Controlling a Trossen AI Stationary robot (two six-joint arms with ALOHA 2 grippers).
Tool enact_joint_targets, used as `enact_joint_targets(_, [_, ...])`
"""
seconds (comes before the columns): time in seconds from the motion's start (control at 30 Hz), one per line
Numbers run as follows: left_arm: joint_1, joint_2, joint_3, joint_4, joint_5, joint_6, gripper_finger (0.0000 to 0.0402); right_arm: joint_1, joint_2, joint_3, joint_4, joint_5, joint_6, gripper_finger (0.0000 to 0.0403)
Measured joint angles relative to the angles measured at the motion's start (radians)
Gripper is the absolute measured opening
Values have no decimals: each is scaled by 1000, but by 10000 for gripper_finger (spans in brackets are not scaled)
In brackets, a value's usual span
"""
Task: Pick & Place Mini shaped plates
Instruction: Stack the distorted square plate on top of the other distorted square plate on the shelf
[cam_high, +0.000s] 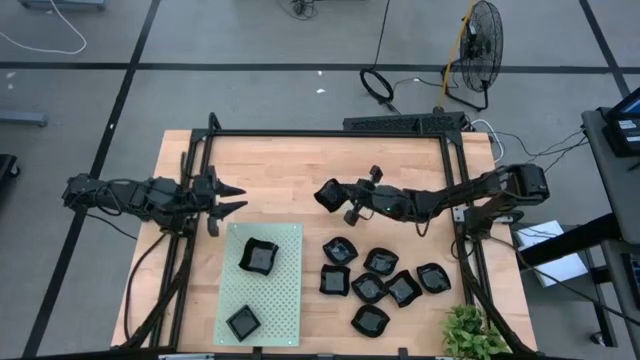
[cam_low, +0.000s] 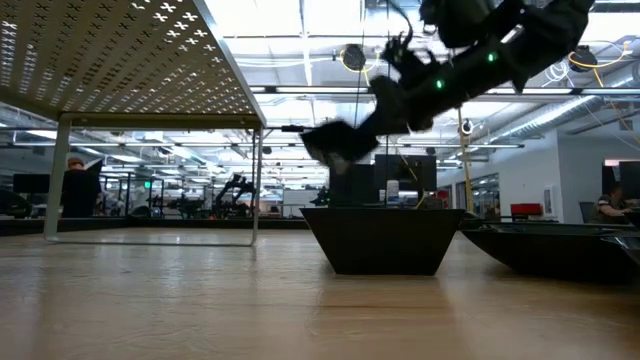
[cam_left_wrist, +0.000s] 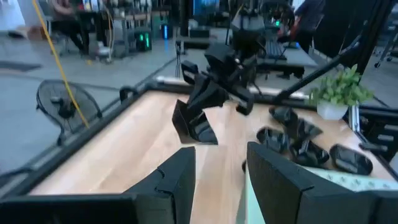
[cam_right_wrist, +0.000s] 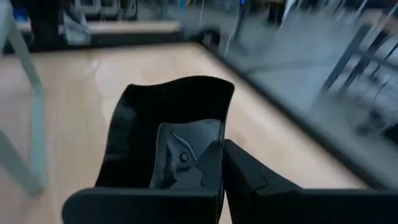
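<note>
While two mini shaped plates already sit on the pale green perforated mat (cam_high: 285, 300), one small square plate (cam_high: 243, 322) at its near end and a larger wavy-edged plate (cam_high: 259, 256) farther up it, most of the job looks still ahead. Just beside the mat on the right lies the unsorted cluster (cam_high: 380, 282) of seven black plates, some touching one another, near the potted plant (cam_high: 472, 336) at the table's near right corner. Farther back, the left gripper (cam_high: 232, 198) waits above the bare wood beyond the mat's far edge, its fingers spread and empty. Farthest off, over the middle of the table, the right gripper (cam_high: 335, 195) is clamped on the rim of another black plate (cam_right_wrist: 168, 127), carried clear of the tabletop and tilted on edge. By my reckoning that makes two placed, one in transit, and seven left to move.
</note>
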Motion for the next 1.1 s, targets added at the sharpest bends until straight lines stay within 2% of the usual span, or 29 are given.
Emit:
enact_joint_targets(0.2, [0, 55, 0, 158, -13, -26, 150, 47, 12, 0, 246, 150, -216, 0])
enact_joint_targets(0.43, [0, 253, 0, 272, 4, -89, 150, 65, 11, 0, 351, 142, -317, 0])
enact_joint_targets(0.53, [0, 385, 0, 433, 3, -157, 150, 64, 11, 0, 360, 108, -326, 0])
enact_joint_targets(0.6, [2, 478, 10, 548, 15, -133, 150, 64, 11, 0, 358, 75, -330, 0])
enact_joint_targets(0.67, [2, 565, 52, 578, 56, -77, 150, 64, 11, 0, 363, 63, -340, 0])
enact_joint_targets(0.77, [2, 687, 149, 519, 53, -28, 150, 64, 11, 0, 362, 62, -361, 0])
enact_joint_targets(0.9, [21, 824, 350, 282, -60, -7, 150, 64, 11, 0, 357, 62, -378, 0])
enact_joint_targets(1.0, [50, 920, 507, 99, -72, -27, 150, 64, 11, 0, 353, 62, -380, 0])
enact_joint_targets(1.1, [76, 1016, 639, 8, -78, -8, 150, 64, 11, 0, 354, 57, -390, 0])
